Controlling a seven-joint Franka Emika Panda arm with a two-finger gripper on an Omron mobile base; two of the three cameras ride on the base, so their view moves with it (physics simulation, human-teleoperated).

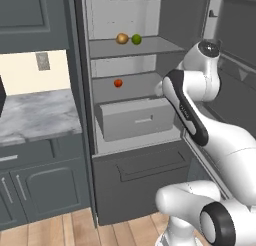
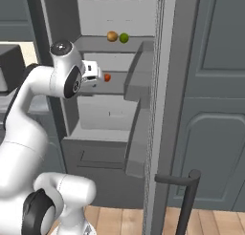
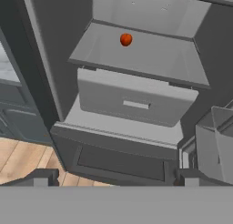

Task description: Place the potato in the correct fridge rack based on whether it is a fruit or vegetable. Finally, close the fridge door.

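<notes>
While the door (image 2: 165, 110) stands open, the potato (image 1: 122, 38) sits on the upper rack (image 1: 150, 46), just beside a green ball (image 1: 136, 39). On the lower shelf (image 3: 150, 59) lies a red ball (image 3: 126, 39), above a drawer (image 3: 132, 102). Gripper (image 3: 116, 177) empty, jaws wide apart, facing the fridge interior.

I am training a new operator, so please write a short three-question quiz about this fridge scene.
1. True or false: the potato lies on the higher fridge rack.
2. What lies right beside the potato? A) green ball B) red-orange ball C) nothing
3. Is the fridge door open or closed?

Key:
1. True.
2. A; the red-orange ball is on the lower shelf.
3. Open; closing it is not yet done.
</notes>
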